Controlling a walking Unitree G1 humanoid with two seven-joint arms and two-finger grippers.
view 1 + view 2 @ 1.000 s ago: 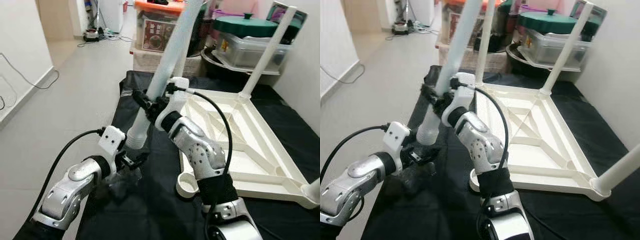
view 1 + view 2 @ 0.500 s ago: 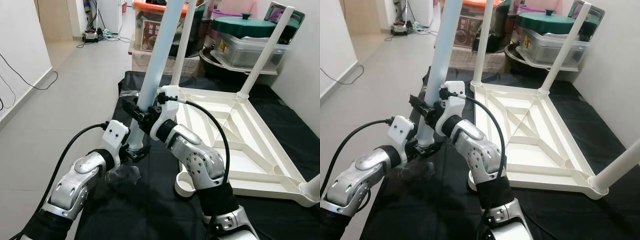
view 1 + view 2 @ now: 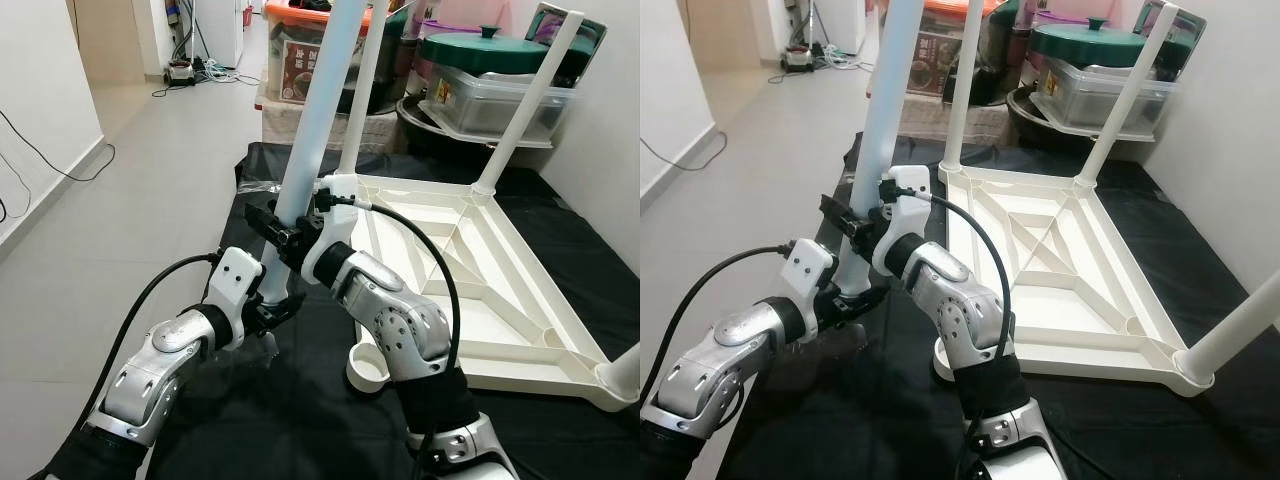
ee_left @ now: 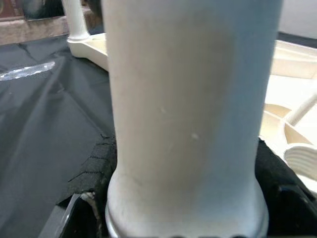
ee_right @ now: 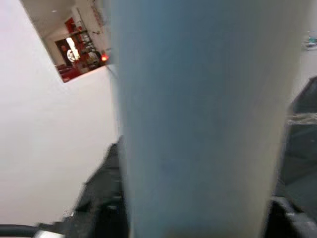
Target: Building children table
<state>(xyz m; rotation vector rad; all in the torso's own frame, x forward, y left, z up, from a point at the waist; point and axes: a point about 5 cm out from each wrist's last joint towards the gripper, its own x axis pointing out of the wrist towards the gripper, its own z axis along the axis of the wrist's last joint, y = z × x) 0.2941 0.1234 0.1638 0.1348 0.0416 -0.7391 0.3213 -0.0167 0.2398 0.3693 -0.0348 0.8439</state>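
Table leg [image 3: 315, 120], top cut off, gripped by right tool [image 3: 283, 232] and left tool [image 3: 268, 305].

Grey floor [image 3: 150, 160], white wall [image 3: 40, 90], storage bins [image 3: 480, 85].

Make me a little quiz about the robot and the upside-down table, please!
1. True or false: both grippers hold the loose white leg.
2. How many legs already stand on the upturned table frame? A) one B) three C) four
3. Fill in: the table frame lies on a ____ cloth.

Key: 1 true, left gripper low, right gripper higher. 2 B. 3 black.
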